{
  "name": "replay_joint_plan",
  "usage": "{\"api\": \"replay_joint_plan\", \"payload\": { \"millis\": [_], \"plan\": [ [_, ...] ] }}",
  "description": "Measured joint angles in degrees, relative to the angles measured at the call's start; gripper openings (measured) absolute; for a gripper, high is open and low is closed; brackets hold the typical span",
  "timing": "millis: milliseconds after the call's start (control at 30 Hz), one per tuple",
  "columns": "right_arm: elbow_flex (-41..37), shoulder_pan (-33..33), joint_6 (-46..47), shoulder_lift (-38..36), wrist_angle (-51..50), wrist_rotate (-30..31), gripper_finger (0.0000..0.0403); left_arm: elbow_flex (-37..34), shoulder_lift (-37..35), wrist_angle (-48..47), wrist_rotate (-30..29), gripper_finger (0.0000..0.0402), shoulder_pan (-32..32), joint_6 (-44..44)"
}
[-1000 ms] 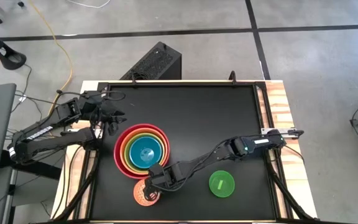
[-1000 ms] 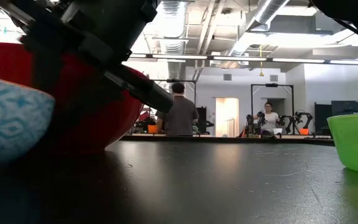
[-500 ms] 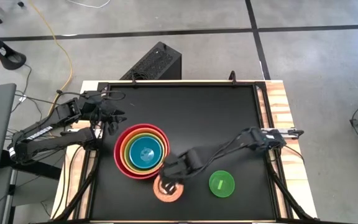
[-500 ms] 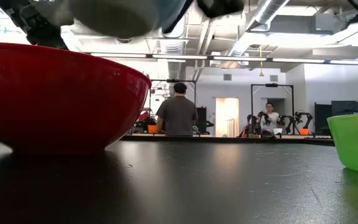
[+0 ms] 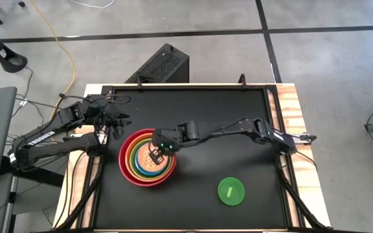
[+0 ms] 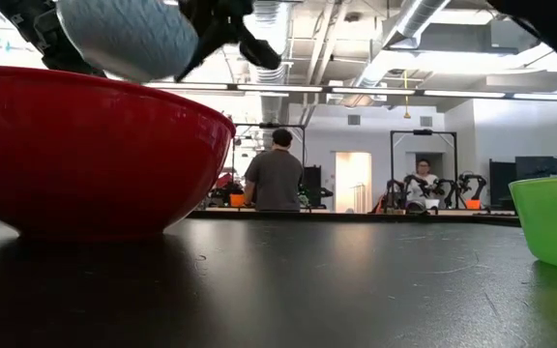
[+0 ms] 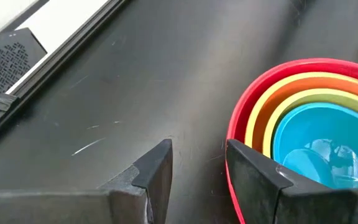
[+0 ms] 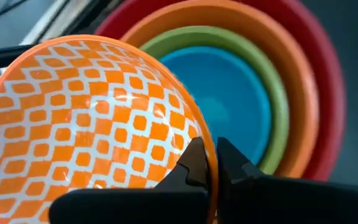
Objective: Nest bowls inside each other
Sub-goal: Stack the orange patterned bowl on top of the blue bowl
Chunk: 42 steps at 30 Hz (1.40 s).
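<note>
One thin pinch on the rim is all that holds the orange-patterned bowl (image 8: 92, 130): the right gripper (image 8: 209, 163) is closed on it, above the blue bowl (image 8: 232, 93) in the nested stack. Released tilted, it could jam crooked; the open-fingered left gripper (image 7: 197, 165) waits beside the red bowl (image 7: 238, 118).

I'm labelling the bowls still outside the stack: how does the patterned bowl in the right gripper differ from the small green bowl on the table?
The patterned bowl has an orange-and-white check inside; the green bowl is plain. The patterned bowl is pinched by its rim in the right gripper and held over the nested stack, while the green bowl rests on the table, apart from the stack. From above, the patterned bowl looks wider. Both are round, upright and not yet nested.
</note>
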Motion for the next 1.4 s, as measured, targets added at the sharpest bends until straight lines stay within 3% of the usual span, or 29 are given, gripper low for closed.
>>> {"api": "replay_joint_plan", "payload": {
  "millis": [300,967,1400],
  "plan": [
    [0.0,-2.8,-3.7,4.8,1.7,-3.3,0.0005,0.0,0.0,0.0,0.0,0.014,0.0,-0.8],
    [0.1,-3.1,-3.3,10.5,5.4,-2.1,0.0008,0.0,0.0,0.0,-0.1,0.014,0.0,-2.7],
    [0.1,-3.2,-3.4,10.5,5.0,-1.7,0.0137,0.0,0.0,0.0,-0.2,0.014,0.0,-3.8]
  ]
}}
